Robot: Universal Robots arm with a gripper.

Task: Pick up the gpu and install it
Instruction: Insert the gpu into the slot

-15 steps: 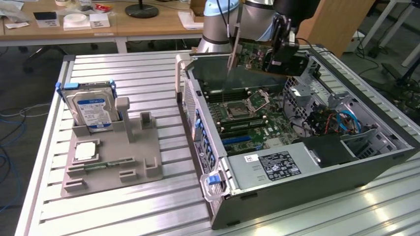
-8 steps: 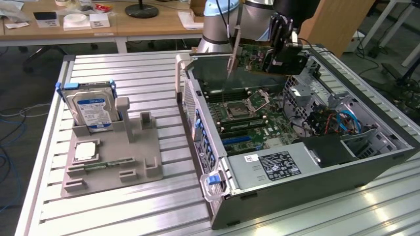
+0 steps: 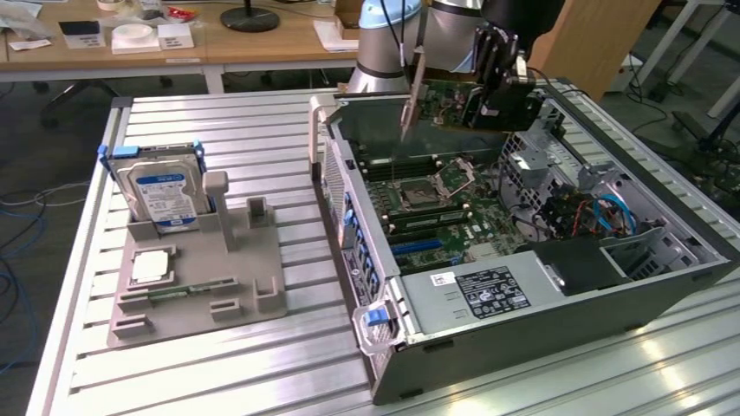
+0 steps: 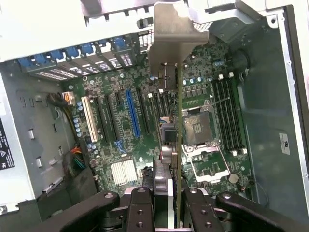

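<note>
Arm (image 3: pixel 387 43) is cut off at the top edge of the ext. view; just a silver-blue joint & the black wrist part show. The gripper (image 3: pixel 500 94) covers part of the gpu (image 3: pixel 445 104), so that end of the card can't be made out. In the wrist view the card is edge-on, a thin green line w/ its metal bracket (image 4: pixel 171 43) at the far end. Its faces & parts are barely readable there, and the bracket hides a bit of the case's rear slot area. Which motherboard slot sits under the card: can't tell.

Pose: arm comes in from behind the PC case (image 3: pixel 555 295), wrist pointing down, gripper hanging over the open case above the motherboard (image 4: pixel 120 145). Pincer is clamped on the gpu's upper edge, w/ black fingers (image 4: pixel 140 208) either side of the card. Gpu hangs upright, clear of the board, not seated. In the wrist view it lies between the blue slot (image 4: pixel 131 113) and the CPU socket (image 4: pixel 198 128).

On the ext. view's left, well apart from the case, a hard drive (image 3: pixel 162 195) stands upright in a grey fixture (image 3: pixel 249 286) on the slatted table (image 3: pixel 231 130).
</note>
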